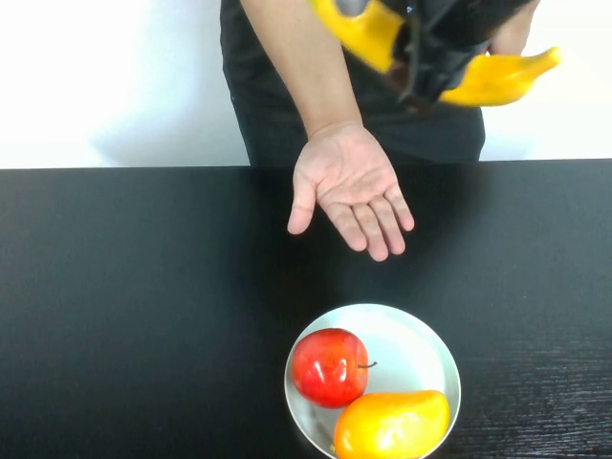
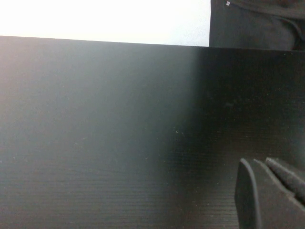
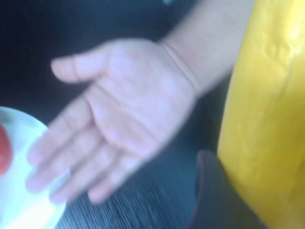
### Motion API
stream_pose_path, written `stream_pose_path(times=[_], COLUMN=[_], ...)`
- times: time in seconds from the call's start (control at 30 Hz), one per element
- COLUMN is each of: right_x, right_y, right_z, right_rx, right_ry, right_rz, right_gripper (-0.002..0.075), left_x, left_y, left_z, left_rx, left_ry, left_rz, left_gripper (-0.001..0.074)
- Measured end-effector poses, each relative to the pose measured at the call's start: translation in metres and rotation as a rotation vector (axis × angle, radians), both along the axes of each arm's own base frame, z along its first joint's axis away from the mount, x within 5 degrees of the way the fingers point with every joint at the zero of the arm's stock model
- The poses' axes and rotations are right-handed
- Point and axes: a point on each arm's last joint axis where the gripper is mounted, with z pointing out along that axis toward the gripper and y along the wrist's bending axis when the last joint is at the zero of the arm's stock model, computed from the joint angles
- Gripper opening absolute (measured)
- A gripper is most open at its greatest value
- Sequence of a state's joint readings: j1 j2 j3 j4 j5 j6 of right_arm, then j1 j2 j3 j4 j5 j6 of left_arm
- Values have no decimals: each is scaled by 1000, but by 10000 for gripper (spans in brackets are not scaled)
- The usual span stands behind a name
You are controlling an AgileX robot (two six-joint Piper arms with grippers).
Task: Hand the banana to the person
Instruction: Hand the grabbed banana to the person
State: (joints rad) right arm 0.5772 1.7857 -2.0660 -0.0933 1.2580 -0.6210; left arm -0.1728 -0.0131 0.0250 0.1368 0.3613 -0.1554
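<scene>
**Desk:** Where is the fruit in this one?

**Photographer:** The banana (image 1: 497, 78) hangs in the air at the far side of the black surface (image 1: 143, 287), clamped crosswise in the right tool (image 1: 430, 67) — one yellow end pokes out to the right, the other shows up and to the left of the dark fingers. It sits above and to the right of the person's hand (image 1: 349, 186), not touching it. The right wrist view shows the glossy yellow skin (image 3: 262, 109) pressed against a dark finger pad (image 3: 214, 195), with the open palm (image 3: 124, 109) beyond.

**Desk:** And the person?

**Photographer:** The person (image 1: 277, 105) stands behind the far edge in a black shirt, one bare forearm reaching over the surface, palm up, fingers spread toward the robot.

**Desk:** Anything else on the surface?

**Photographer:** A white bowl (image 1: 421, 344) near the front edge, holding a red apple (image 1: 330, 366) and a yellow-orange mango (image 1: 392, 426) — the two fruits just beside each other, well apart from the hand.

**Desk:** The other arm?

**Photographer:** The left tool (image 2: 274, 191) appears only in its own wrist view, low over bare black surface; its fingers are closed.
</scene>
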Motion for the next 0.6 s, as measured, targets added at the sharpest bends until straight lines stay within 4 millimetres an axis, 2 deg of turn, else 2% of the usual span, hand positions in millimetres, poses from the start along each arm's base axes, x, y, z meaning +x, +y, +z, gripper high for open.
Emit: stream_pose_path(times=[0.17, 0.37, 0.47, 0.6], right_x=[24, 34, 37, 38], right_y=[27, 52, 57, 56], right_z=[-33, -71, -81, -83], right_rx=[-22, -87, -109, -130], right_ry=[68, 134, 147, 139], right_rz=[72, 141, 150, 146], right_gripper=[279, 279, 279, 279], left_x=[0, 0, 0, 0], left_y=[0, 0, 0, 0], left_z=[0, 0, 0, 0], left_rx=[0, 0, 0, 0], left_ry=[0, 0, 0, 0], left_rz=[0, 0, 0, 0], left_gripper=[-4, -4, -4, -4])
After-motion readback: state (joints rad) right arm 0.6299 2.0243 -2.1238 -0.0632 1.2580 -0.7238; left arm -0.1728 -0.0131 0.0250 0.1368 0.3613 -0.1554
